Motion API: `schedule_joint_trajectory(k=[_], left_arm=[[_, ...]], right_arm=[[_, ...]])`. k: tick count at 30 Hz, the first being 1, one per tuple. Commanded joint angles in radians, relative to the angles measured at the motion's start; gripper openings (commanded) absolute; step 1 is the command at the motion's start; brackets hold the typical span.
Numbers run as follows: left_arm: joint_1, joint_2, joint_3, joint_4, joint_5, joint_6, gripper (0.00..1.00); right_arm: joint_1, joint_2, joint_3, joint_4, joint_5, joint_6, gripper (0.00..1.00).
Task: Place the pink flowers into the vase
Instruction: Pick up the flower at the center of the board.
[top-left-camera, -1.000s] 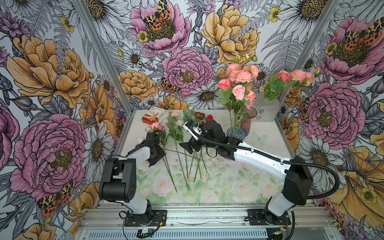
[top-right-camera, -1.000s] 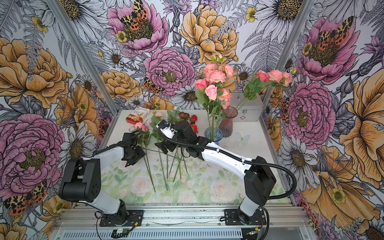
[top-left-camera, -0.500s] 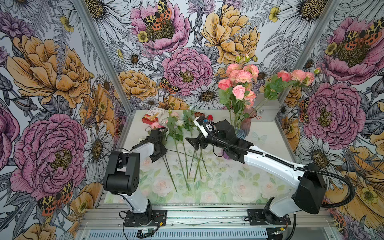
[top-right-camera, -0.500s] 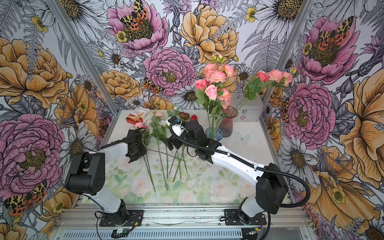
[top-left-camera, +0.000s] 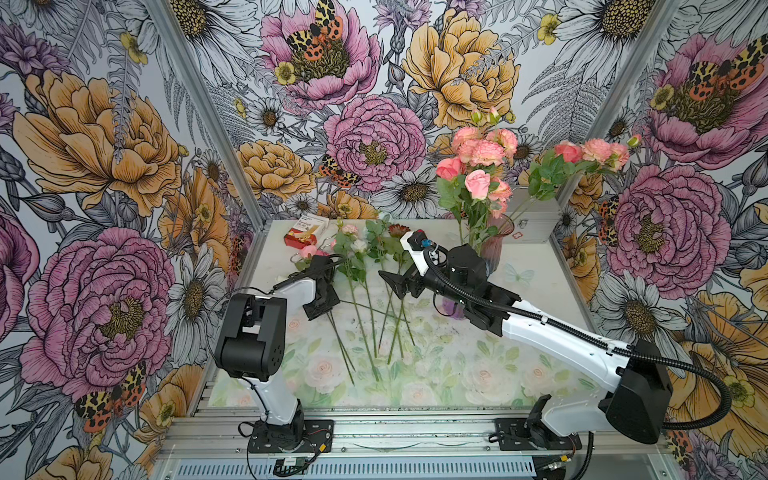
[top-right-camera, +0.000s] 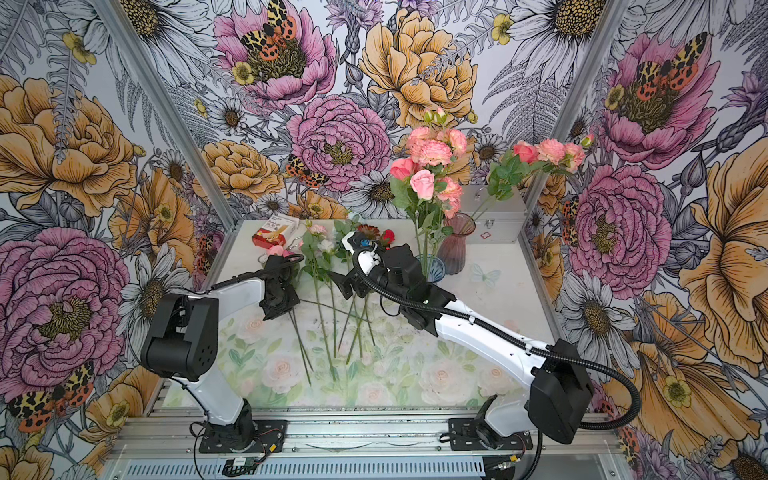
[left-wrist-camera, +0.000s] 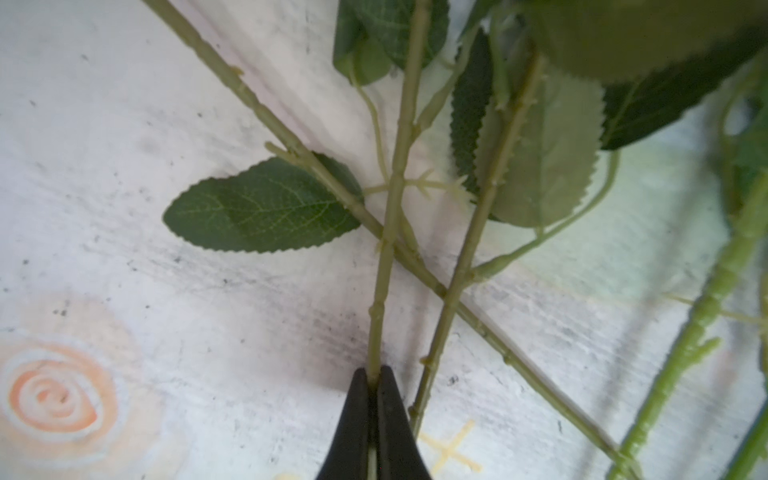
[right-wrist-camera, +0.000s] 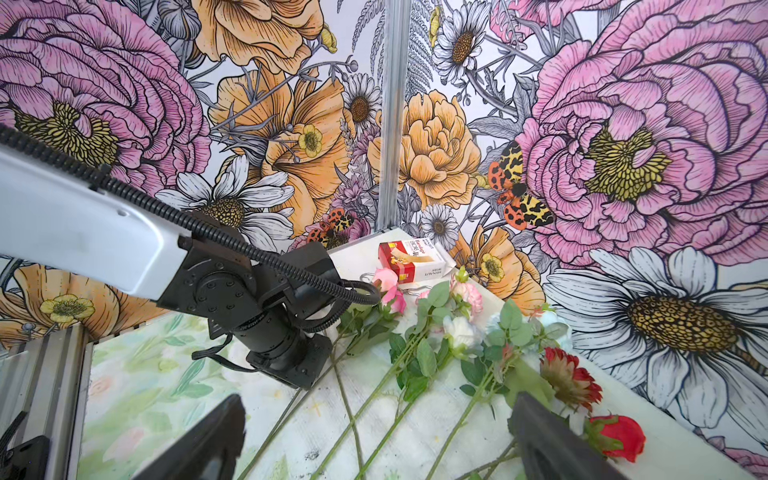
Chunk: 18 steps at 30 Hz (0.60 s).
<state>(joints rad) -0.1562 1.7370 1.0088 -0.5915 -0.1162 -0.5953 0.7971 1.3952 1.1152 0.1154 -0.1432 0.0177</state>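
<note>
My left gripper (left-wrist-camera: 376, 372) is shut on a thin green stem (left-wrist-camera: 390, 232) low over the table (top-left-camera: 532, 299). In both top views it (top-left-camera: 319, 309) stands over the leftmost stem, which leads up to a pink rose (top-left-camera: 309, 251) lying on the table. A paler pink bloom (top-left-camera: 350, 228) lies nearby. My right gripper (right-wrist-camera: 376, 399) is open and hovers above the crossed stems with nothing between its fingers. Pink flowers (top-left-camera: 478, 166) stand in a bluish glass vase (top-right-camera: 434, 266), mostly hidden behind my right arm. More (top-left-camera: 590, 151) lean from a mauve vase (top-left-camera: 494, 245).
A white rose (top-left-camera: 358, 245), a dark maroon bloom (top-left-camera: 399, 229) and a red rose (top-right-camera: 388, 237) lie among the stems. A red and white box (top-left-camera: 305, 232) sits at the back left, a silver case (top-left-camera: 536, 224) at the back right. Patterned walls close in three sides.
My left gripper's jaws have closed on the stem. My right arm's elbow has swung outward to the right, while its open gripper stays over the stems.
</note>
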Motion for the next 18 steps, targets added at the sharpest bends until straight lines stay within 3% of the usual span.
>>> schedule_joint_trajectory(k=[1, 9, 18], left_arm=[[-0.017, -0.056, -0.024, -0.056, -0.041, 0.004, 0.0], [-0.193, -0.437, -0.034, -0.003, -0.332, 0.086, 0.0], [-0.193, -0.893, -0.237, 0.358, -0.268, 0.189, 0.0]], right_arm=[[0.001, -0.004, 0.023, -0.018, -0.001, 0.001, 1.0], [0.001, 0.016, 0.091, -0.1, 0.023, 0.02, 1.0], [-0.026, 0.021, 0.136, -0.125, -0.01, 0.072, 0.99]])
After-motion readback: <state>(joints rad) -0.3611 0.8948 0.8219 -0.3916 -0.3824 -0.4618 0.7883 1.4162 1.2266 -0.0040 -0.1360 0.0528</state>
